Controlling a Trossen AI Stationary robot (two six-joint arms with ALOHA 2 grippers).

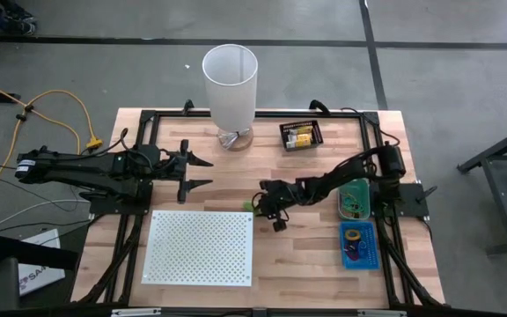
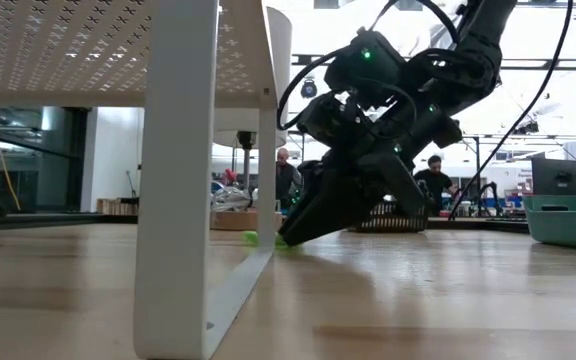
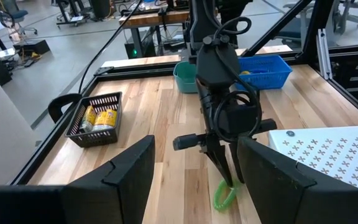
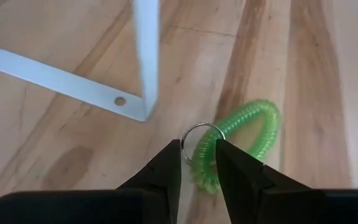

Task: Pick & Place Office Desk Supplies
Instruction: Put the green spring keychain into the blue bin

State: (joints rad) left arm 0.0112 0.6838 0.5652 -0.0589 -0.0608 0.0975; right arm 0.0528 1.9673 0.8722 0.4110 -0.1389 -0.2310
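Right gripper (image 4: 197, 163) lowered to the wooden table (image 1: 306, 255), fingertips part open around one end of the green coil loop (image 4: 241, 140) beside its small metal key ring (image 4: 197, 134), not yet grasping the loop while it lies on the wood. Loop resting just off the corner of the white perforated board (image 1: 201, 246), near the board's white leg (image 4: 146, 59). Left gripper (image 1: 202, 173) hanging released, jaws spread wide, above bare wood on the left side of the table, well apart from the loop. Black wire basket (image 1: 300, 136) at the far edge holding yellow packets (image 3: 101, 118); printing on them too small to read. Teal bin (image 1: 356, 199) and blue tray (image 1: 358, 244) along the right edge, each with small items inside. Tall white cylinder (image 1: 231, 84) standing at the far edge. No legible brand or label anywhere on the table.
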